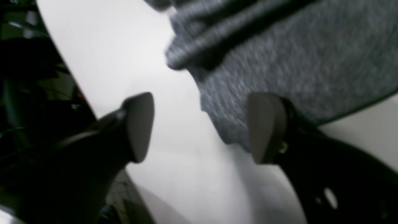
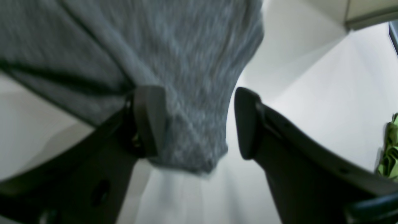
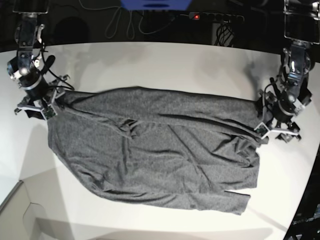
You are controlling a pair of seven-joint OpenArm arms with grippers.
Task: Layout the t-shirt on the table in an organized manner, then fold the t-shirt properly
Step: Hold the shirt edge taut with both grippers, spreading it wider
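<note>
The dark grey t-shirt (image 3: 155, 155) lies spread across the white table (image 3: 165, 65), rumpled, with creases through its middle and its lower edge slanting. My left gripper (image 3: 265, 127) is at the shirt's right edge, my right gripper (image 3: 47, 107) at its left corner. In the left wrist view the left gripper (image 1: 199, 127) stands open over bare table (image 1: 118, 56), with the t-shirt (image 1: 295, 62) edge by one finger. The right gripper (image 2: 199, 121) is open too, and a t-shirt (image 2: 186, 77) corner lies on the table below its fingers.
The table's curved edge (image 1: 71, 74) runs close to the left gripper, with dark clutter beyond it. Cables and a power strip (image 3: 215, 17) lie behind the table. A green object (image 2: 390, 152) shows at the right wrist view's edge.
</note>
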